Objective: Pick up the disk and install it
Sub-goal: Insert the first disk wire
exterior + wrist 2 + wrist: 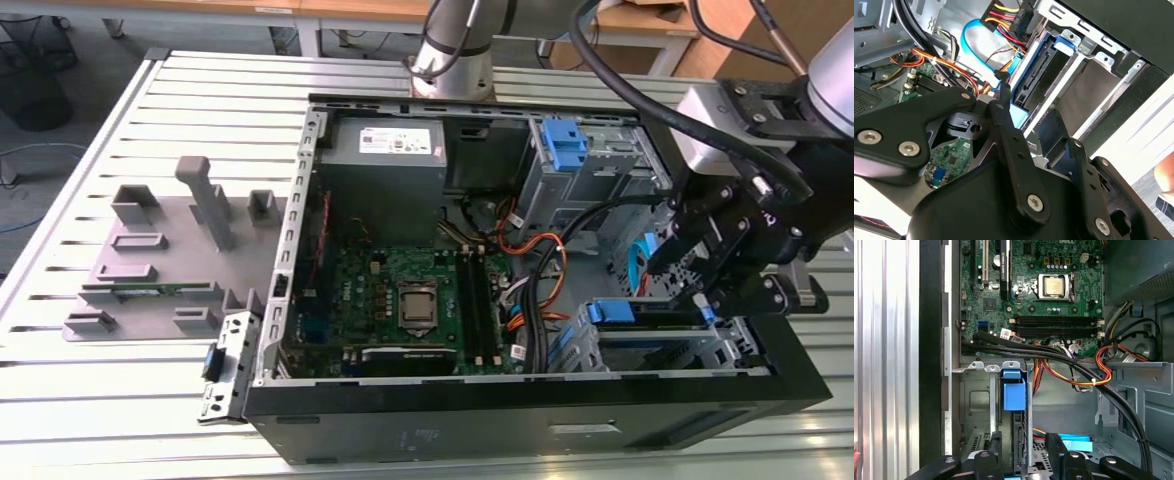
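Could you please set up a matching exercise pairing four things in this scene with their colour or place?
Things:
1. disk
2. power supply
3. motherboard
4. fixture plate

Descriptions:
A. grey, lying on the slatted table outside the computer case, on the exterior view's left
B. green, flat on the floor of the case
C. grey box with a white label, in a corner of the case
D. framed by a blue carrier, sitting in the metal drive cage

Pairs: 1-D, 2-C, 3-B, 4-A
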